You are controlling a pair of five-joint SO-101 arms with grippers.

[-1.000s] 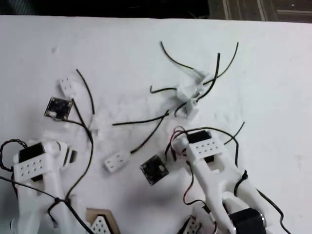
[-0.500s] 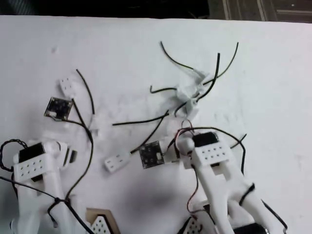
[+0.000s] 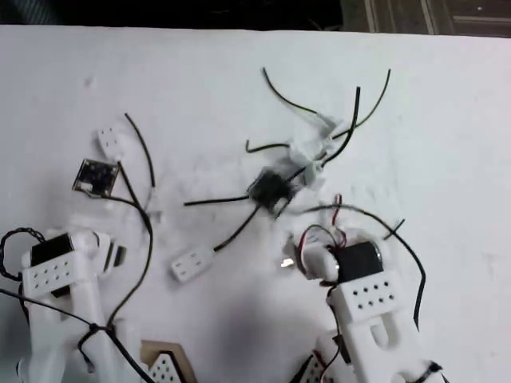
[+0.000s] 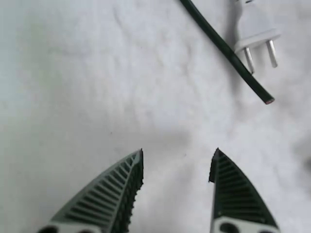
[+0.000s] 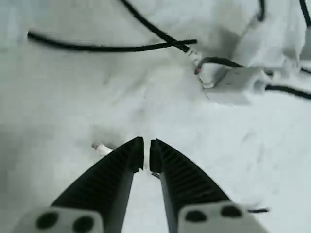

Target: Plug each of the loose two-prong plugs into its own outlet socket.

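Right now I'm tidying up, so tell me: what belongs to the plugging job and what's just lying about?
Job: white plug; middle socket; far-left socket; tangle of plugs and cords.
Lying about: cardboard scrap.

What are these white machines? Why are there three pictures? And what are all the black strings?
They are two robot arms, a left arm and a right arm, at a white table. One picture looks down from above. The other two come from small cameras on the arms' wrists. Each arm ends in a pincer. The left pincer is open, with a white two-prong plug lying ahead of it. The right pincer is shut, holding nothing I can see. The strings are black cables, lying near white socket blocks.
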